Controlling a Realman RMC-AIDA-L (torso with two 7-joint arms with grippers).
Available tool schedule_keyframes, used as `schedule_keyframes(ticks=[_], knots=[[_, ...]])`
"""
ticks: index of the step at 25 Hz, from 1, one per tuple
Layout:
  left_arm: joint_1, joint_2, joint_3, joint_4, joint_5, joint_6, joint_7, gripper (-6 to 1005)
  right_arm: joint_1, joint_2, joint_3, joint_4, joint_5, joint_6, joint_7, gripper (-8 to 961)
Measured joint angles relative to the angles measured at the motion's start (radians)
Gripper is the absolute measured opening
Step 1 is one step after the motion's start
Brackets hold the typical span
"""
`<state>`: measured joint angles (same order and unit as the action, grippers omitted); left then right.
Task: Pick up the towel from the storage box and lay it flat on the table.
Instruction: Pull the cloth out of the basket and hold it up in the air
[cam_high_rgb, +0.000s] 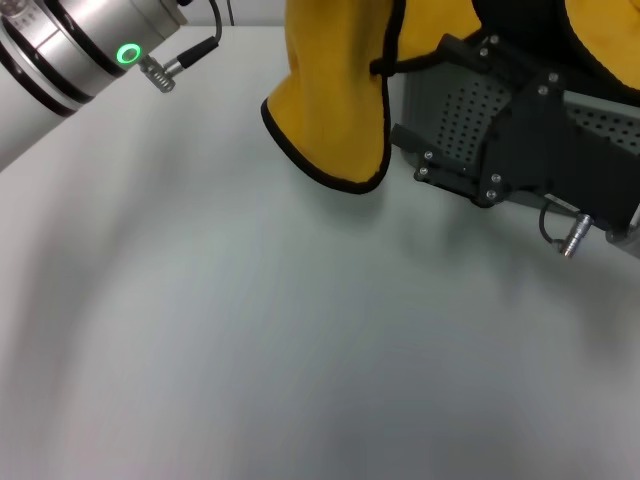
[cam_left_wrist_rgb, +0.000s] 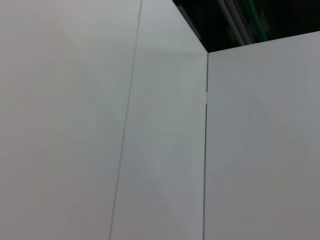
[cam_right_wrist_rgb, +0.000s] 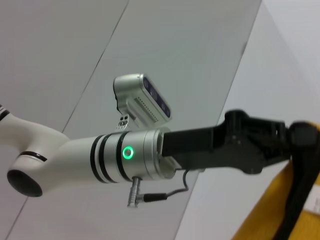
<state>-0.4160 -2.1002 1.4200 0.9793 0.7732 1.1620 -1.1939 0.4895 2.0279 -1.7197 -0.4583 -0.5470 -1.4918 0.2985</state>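
While a yellow towel (cam_high_rgb: 335, 95) with black edging hangs above the counter (cam_high_rgb: 280, 340), the left gripper (cam_right_wrist_rgb: 280, 142) holds its edge, jaws closed on the cloth. Behind it stands the storage box (cam_high_rgb: 460, 115). For the right gripper, the jaws are open.

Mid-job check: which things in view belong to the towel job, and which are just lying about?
Job:
- yellow black-edged towel, hanging above the table; no green cloth in view
- storage box
- left gripper, at the towel
- right gripper, before the box

Not the job:
- white wall panels; nothing loose
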Motion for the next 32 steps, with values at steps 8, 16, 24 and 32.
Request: schedule_keyframes(ticks=[8, 16, 24, 32], knots=[[0.001, 0.003, -0.007, 0.000, -0.001, -0.067, 0.001, 13, -0.108, 0.000, 0.003, -0.121, 0.002, 0.025, -0.172, 769], [-0.001, 0.002, 0.002, 0.003, -0.002, -0.068, 0.003, 13, -0.134, 0.000, -0.014, -0.144, 0.052, 0.119, -0.375, 768], [-0.002, 0.001, 0.022, 0.005, -0.002, -0.067, 0.004, 13, -0.109, 0.000, -0.187, -0.145, 0.292, 0.241, -0.718, 768], [-0.015, 0.000, 0.044, 0.006, -0.002, -0.067, 0.004, 13, -0.088, 0.000, -0.312, -0.141, 0.503, 0.260, -0.945, 769]])
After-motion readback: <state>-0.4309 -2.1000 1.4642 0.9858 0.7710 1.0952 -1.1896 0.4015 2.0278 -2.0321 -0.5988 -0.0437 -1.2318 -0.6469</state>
